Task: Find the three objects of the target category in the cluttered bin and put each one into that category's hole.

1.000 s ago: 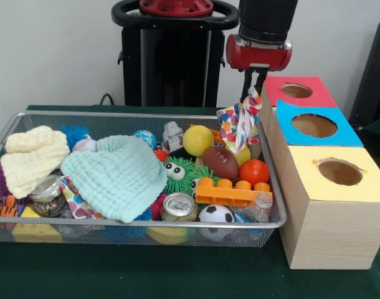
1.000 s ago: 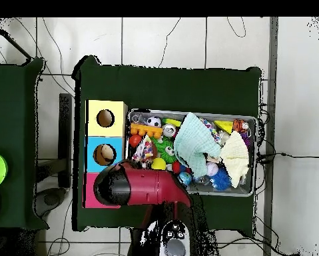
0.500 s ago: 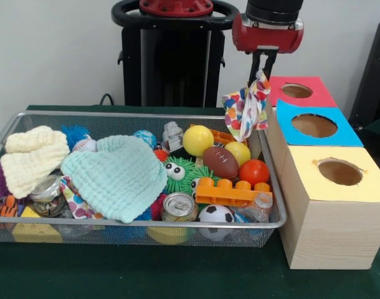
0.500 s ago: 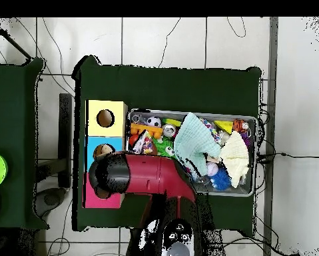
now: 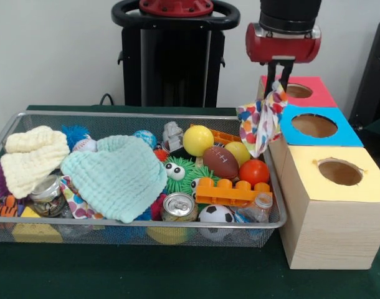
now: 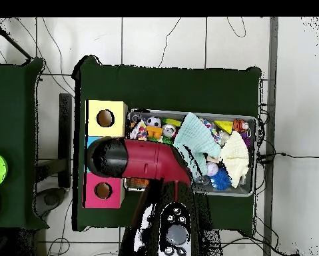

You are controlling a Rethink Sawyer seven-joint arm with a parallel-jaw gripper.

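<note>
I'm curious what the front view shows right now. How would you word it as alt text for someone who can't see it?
A red robot gripper holds a colourful spotted cloth in the air, its jaws pinched on the cloth's top, above the edge between a wire bin crammed with toys and cloths and a row of wooden boxes. The boxes have red, blue and yellow tops, each with a round hole.

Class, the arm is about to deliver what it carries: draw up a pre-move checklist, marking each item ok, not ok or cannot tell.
1. Multicoloured spotted cloth held by the gripper: ok, it hangs from it.
2. Cloth lifted clear of the wire mesh bin: ok.
3. Cloth directly above the blue-topped box hole: not ok, it hangs at the box's edge.
4. Blue, red and yellow holes unblocked: ok.
5. Cloth small enough for the hole: cannot tell.
</note>
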